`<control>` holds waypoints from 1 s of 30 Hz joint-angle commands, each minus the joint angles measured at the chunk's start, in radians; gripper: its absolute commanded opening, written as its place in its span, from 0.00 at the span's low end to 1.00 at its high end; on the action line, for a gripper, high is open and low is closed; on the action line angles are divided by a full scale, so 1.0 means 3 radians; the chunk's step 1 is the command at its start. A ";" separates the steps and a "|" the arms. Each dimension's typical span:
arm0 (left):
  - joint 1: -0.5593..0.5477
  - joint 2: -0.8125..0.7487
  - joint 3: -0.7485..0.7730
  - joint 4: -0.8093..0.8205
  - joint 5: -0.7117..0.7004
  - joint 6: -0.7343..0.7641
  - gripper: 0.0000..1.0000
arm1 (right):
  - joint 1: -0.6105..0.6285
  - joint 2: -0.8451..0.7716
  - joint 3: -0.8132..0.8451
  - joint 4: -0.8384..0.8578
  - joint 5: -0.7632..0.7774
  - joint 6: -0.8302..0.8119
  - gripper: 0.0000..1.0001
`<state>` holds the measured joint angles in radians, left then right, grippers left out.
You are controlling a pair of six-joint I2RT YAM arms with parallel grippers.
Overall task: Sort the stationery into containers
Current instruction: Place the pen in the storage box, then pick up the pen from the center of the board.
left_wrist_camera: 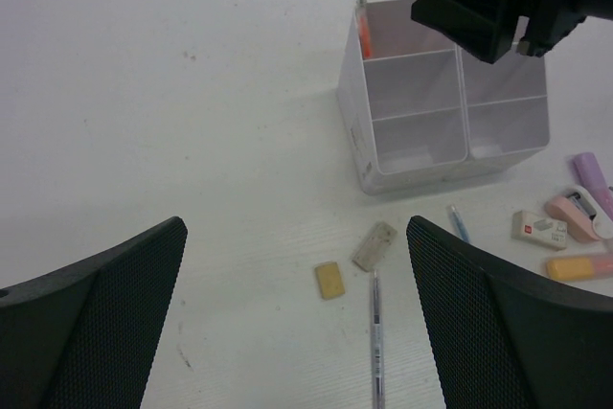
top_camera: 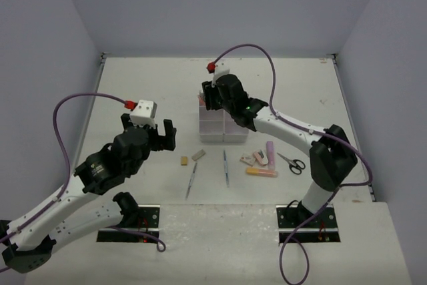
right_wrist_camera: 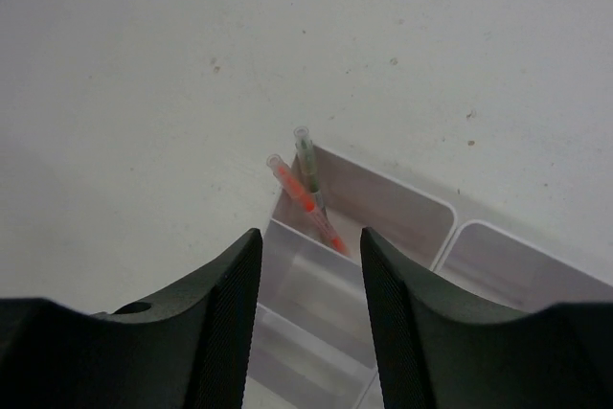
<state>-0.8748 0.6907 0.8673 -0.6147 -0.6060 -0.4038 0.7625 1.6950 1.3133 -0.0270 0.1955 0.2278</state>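
Black textured fingers (left_wrist_camera: pixel 96 323) of the left gripper (left_wrist_camera: pixel 295 237) fill the lower corners of the left wrist view. The jaws are spread to full width and hold nothing. This gripper hovers off the near-left side of the organizer (left_wrist_camera: pixel 431 165), apart from it.

Right gripper (right_wrist_camera: pixel 308 241) is positioned directly above the organizer's far-left compartment. Its jaws are parted with a clear gap and grasp nothing. In that compartment an orange pen (right_wrist_camera: pixel 302 196) and a grey pen (right_wrist_camera: pixel 306 155) stand tilted, with their tops above the rim.

All other stationery lies on the table (top_camera: pixel 147 85) on the near side of the organizer:
- Off its near-left corner: a tan eraser (left_wrist_camera: pixel 329 279), a grey eraser (left_wrist_camera: pixel 374 245) just beside it, and a thin pen (left_wrist_camera: pixel 374 332).
- Off the middle of its near wall: a second thin pen (top_camera: pixel 225 167).
- Off its near-right corner: a white eraser (left_wrist_camera: pixel 541 228), a pink correction tape just beside it, a pink marker (top_camera: pixel 271 151) and an orange marker (top_camera: pixel 261 172).
- Farther right, well apart from the organizer: black-handled scissors (top_camera: pixel 291 163).
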 commanded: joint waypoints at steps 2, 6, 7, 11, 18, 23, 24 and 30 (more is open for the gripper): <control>0.0036 -0.0009 -0.0028 0.0114 -0.0038 0.0073 1.00 | 0.0009 -0.0598 0.0083 -0.0411 0.0054 0.0154 0.49; 0.0037 -0.0029 -0.0017 0.0073 -0.0153 0.0054 1.00 | 0.0058 -0.0992 -0.0122 -0.0749 -0.0096 0.0399 0.50; 0.0042 -0.0054 -0.0017 0.0066 -0.0185 0.0045 1.00 | 0.0098 -0.1096 -0.0223 -0.0805 -0.0087 0.0450 0.65; 0.0088 -0.0145 -0.0017 0.0050 -0.0266 0.0024 1.00 | 0.0441 -0.1364 -0.0503 -0.1178 0.0204 0.0654 0.99; 0.0420 -0.0194 -0.0025 0.0105 -0.0046 0.0070 1.00 | 0.0838 -0.1358 -0.0827 -0.1250 0.0479 0.1173 0.99; 0.0541 -0.0128 -0.0043 0.0157 0.0143 0.0112 1.00 | 0.0823 -0.1220 -0.0783 -0.1249 0.0005 0.1237 0.97; 0.0545 -0.0114 -0.0043 0.0157 0.0153 0.0114 1.00 | 0.0823 -0.1192 -0.0773 -0.1274 -0.0025 0.1299 0.96; 0.0549 -0.0053 -0.0056 0.0177 0.0331 0.0148 1.00 | 0.0823 -0.0996 -0.0641 -0.1650 -0.0158 0.1501 0.95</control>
<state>-0.7189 0.6663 0.8647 -0.6046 -0.5528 -0.3982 1.0077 1.3707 1.0638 -0.4478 0.1980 0.6056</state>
